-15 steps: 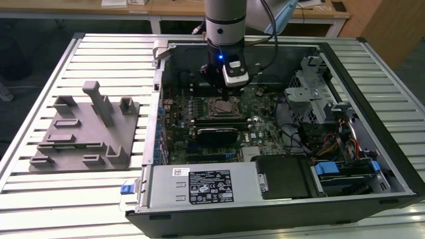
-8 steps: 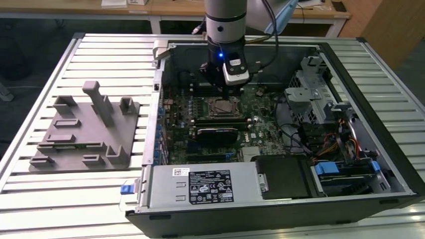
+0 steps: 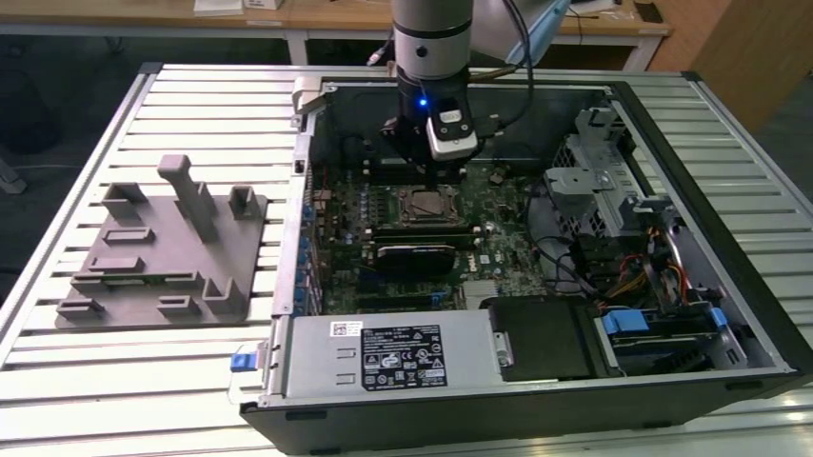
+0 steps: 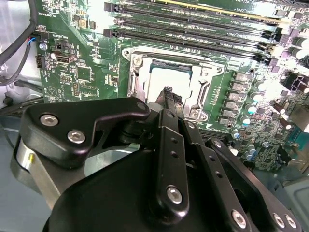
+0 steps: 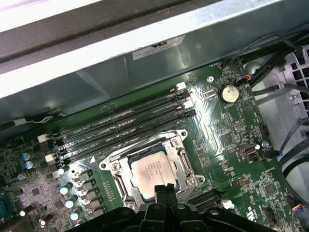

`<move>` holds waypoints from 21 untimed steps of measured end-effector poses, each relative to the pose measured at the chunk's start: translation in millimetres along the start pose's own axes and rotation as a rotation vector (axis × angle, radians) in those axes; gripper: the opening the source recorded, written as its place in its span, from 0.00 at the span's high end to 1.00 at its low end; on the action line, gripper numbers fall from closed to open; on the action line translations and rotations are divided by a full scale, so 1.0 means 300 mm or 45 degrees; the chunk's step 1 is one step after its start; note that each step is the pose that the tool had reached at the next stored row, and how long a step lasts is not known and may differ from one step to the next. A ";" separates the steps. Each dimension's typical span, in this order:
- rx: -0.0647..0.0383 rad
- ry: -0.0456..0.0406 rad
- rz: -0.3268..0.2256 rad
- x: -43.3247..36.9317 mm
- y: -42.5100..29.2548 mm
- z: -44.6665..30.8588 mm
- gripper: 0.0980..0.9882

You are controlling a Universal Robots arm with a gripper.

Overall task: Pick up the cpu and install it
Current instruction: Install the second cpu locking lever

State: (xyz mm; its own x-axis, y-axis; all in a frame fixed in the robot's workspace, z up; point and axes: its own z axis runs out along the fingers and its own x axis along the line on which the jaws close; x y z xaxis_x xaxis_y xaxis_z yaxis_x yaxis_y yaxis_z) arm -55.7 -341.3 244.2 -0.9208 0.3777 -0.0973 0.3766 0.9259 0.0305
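One cpu (image 5: 150, 173) seated in motherboard socket (image 5: 118, 166), pincer (image 5: 165, 191) above, slatted table (image 3: 152, 381)

Work surface: a table (image 3: 76, 381) of ribbed pale metal slats was seen in the exterior view. Beyond it, far: a wooden bench (image 3: 318, 17) with white legs. Dark floor (image 3: 51, 105) was seen at the exterior view's left.

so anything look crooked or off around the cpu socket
Nothing stands out. The cpu lies flat and square inside the socket frame on the motherboard, with the gripper directly above it.
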 end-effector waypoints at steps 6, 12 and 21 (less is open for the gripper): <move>0.000 0.000 0.000 0.000 0.000 0.000 0.99; 0.000 0.000 0.000 -0.002 -0.005 -0.001 0.99; 0.000 0.000 0.000 -0.021 -0.050 0.000 0.99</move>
State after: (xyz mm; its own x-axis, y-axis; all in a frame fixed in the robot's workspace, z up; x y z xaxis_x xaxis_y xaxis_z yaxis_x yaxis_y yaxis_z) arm -55.8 -357.6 244.3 -0.9208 0.3777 -0.0972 0.3766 0.9259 0.0303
